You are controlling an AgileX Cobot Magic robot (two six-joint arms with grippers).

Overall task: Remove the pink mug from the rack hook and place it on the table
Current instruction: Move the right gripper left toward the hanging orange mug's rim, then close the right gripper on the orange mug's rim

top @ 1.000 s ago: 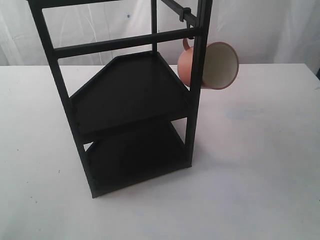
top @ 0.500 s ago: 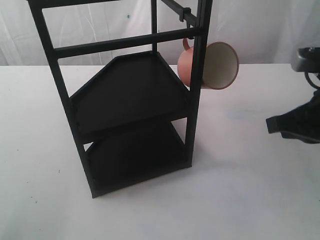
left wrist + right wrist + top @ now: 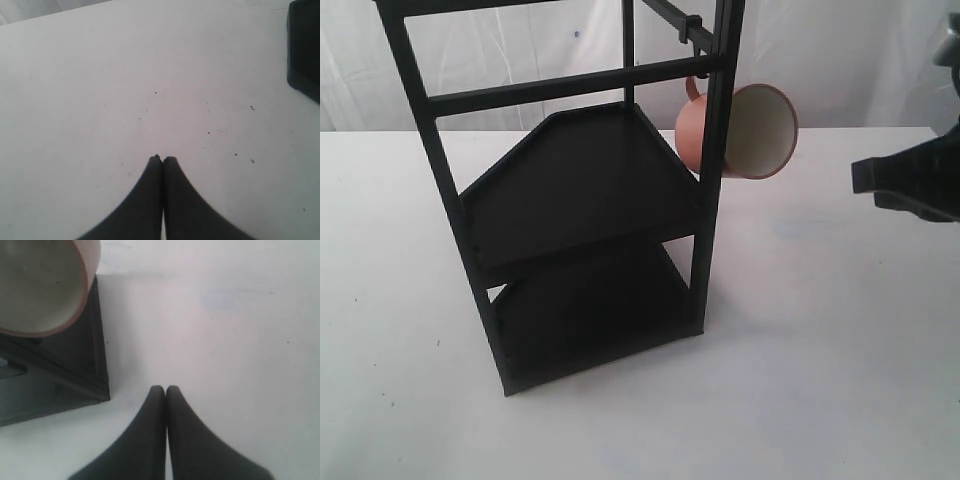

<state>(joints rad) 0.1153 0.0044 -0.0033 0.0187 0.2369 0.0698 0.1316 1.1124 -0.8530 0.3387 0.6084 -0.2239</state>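
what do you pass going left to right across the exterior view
black rack -> pink mug, hanging at the rack's right side -> right pincer, reaching in from the right edge

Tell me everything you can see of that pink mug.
The mug is salmon pink outside, cream inside, ceramic-looking and empty. It hangs by its loop handle high on the rack, tipped on its side, mouth facing outward, above the table. A rack post crosses in front of it.
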